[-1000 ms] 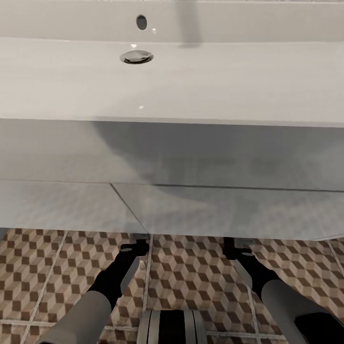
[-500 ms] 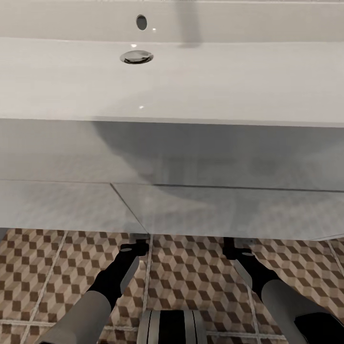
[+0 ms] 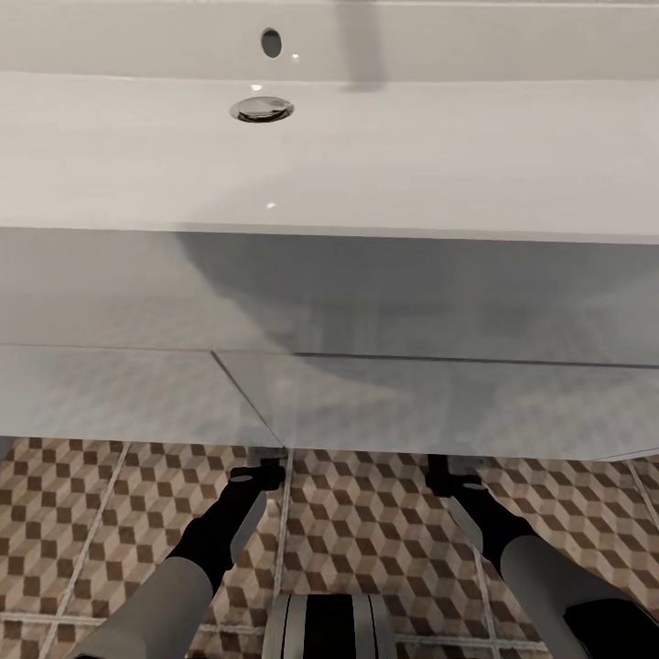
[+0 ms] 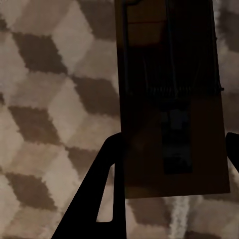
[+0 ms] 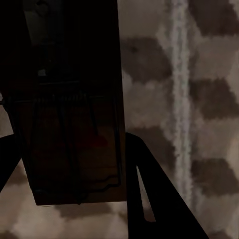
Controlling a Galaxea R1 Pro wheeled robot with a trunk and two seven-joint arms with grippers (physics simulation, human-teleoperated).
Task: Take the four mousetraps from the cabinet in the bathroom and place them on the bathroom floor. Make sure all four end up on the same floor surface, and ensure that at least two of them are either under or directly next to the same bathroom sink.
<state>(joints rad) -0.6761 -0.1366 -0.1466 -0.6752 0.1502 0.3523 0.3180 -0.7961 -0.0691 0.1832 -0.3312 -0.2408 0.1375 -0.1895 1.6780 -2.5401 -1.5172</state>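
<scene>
Sink (image 3: 366,156), white and wide, spans the upper frame of the head view, vanity (image 3: 412,403) beneath it, patterned floor (image 3: 366,522) along the bottom edge. Both arms reach under the vanity. Left hand (image 4: 169,174) pinches a mousetrap (image 4: 169,99) between its fingers above the tiles, at upper right of its wrist view. Right hand (image 5: 64,169) likewise pinches a second mousetrap (image 5: 69,99), at left of its wrist view.

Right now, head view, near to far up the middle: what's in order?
Robot's trunk top → bathroom floor → vanity doors → sink front rim → basin bottom → drain → overflow hole.
</scene>
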